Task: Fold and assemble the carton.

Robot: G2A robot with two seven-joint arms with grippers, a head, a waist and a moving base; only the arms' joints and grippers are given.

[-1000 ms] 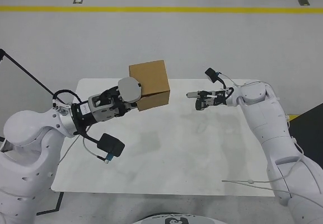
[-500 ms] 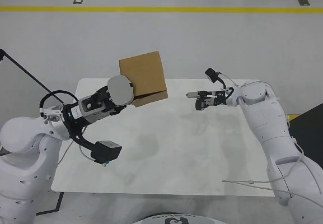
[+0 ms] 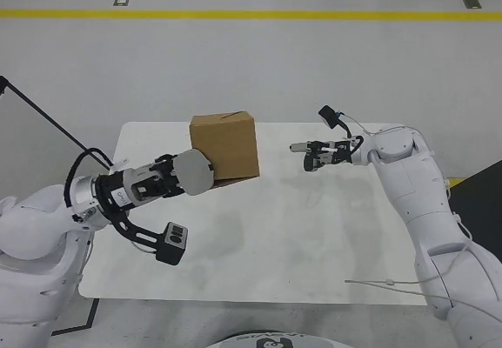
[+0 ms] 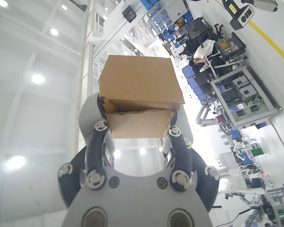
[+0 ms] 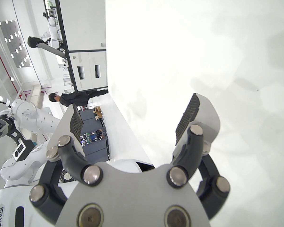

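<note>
A brown cardboard carton (image 3: 225, 145), folded into a box, is held above the far left part of the white table (image 3: 303, 235). My left gripper (image 3: 200, 171) is shut on its lower left side. In the left wrist view the carton (image 4: 139, 88) sits between the two fingers (image 4: 101, 128), tilted up against the ceiling, with one flap edge showing along its near side. My right gripper (image 3: 307, 157) hovers over the far right part of the table, apart from the carton. Its pads (image 5: 188, 116) stand open with nothing between them.
A black frame (image 3: 24, 109) stands off the table's left side. A yellow floor line (image 3: 251, 14) runs along the far side. A thin white cable (image 3: 390, 282) lies near the table's front right corner.
My left arm has turned the carton and kept it at about the same height and place, its broad face now toward the camera. The wrist camera block moved right. The right arm has kept still.
</note>
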